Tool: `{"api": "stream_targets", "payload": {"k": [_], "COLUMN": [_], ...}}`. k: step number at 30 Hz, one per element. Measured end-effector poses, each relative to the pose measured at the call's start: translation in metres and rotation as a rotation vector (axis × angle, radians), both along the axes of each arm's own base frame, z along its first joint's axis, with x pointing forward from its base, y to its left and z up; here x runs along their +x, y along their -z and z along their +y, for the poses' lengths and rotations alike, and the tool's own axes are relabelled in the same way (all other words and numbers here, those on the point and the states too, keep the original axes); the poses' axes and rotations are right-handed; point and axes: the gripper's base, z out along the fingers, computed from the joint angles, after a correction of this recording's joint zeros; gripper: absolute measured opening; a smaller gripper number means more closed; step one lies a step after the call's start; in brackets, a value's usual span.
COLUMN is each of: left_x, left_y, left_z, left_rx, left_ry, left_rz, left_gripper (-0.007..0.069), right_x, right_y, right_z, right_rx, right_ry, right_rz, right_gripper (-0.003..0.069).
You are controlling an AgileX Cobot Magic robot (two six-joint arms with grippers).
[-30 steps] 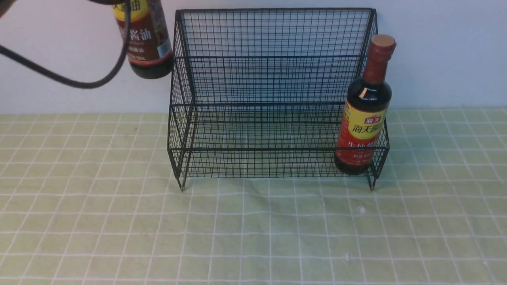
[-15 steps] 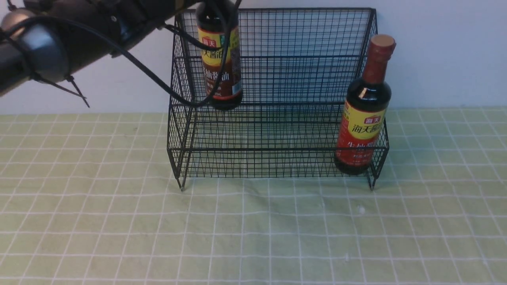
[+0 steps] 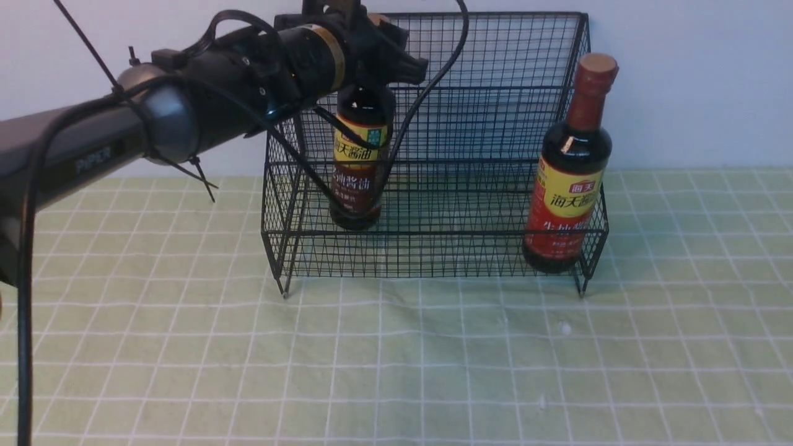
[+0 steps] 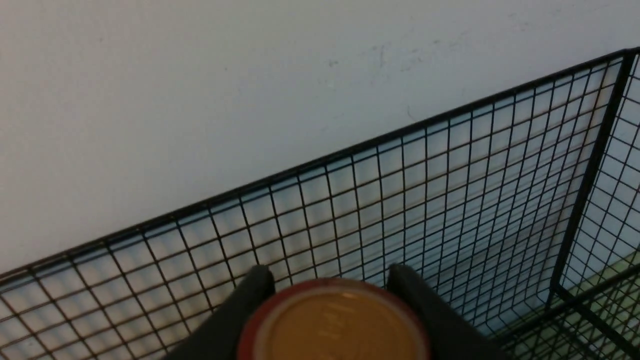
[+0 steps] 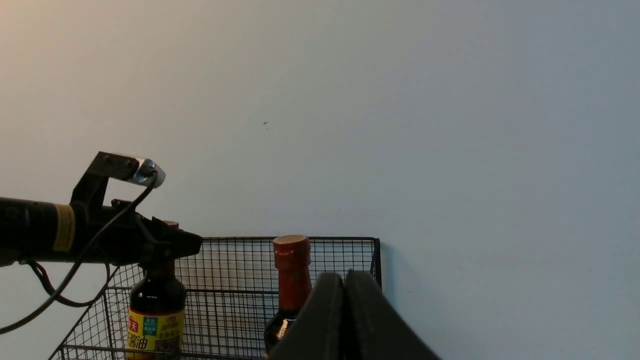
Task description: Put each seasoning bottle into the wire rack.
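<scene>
Yellow-and-red bottle (image 3: 567,204) stands in the wire rack (image 3: 433,254); left gripper (image 4: 332,290), jaws clamped on the yellow-and-brown bottle (image 3: 358,176), holds it inside, unreleased; right gripper (image 5: 344,310) jaws together

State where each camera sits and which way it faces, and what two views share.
Front view: between the arms, facing forward at the wire rack; the left arm reaches in, left tool on the brown-label bottle.
Left wrist view: on the left wrist, looking past that bottle's cap to the rack's back grid; two fingers flank it.
Right wrist view: on the right wrist, facing the wall above the rack; shut right tool shows.
Shared: front and right wrist views both show the red-label bottle.
</scene>
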Motion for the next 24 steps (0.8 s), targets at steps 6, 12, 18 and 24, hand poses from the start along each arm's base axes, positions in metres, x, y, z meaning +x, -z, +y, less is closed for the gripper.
{"api": "stream_targets", "payload": {"k": [6,12,18,24], "left_x": [0.0,-0.004,-0.019,-0.052], "left_y": [-0.008,-0.016,-0.049,-0.096], "left_z": [0.003,0.006,0.015,0.033], "left_rx": [-0.016,-0.056,-0.074,-0.054], "left_ry": [-0.024,-0.068,-0.127,-0.272], "left_rz": [-0.004,0.017,-0.015,-0.036], "left_gripper": [0.0374,0.0394,0.0393,0.0218], "right_x": [0.0,0.0,0.0,0.0], "right_y": [0.0,0.0,0.0,0.0], "right_z": [0.0,0.0,0.0,0.0], "right_rx": [0.0,0.0,0.0,-0.001], "right_ry": [0.0,0.0,0.0,0.0], "right_rz": [0.0,0.0,0.0,0.0], "right_gripper": [-0.0014,-0.0014,-0.0014,-0.0014]}}
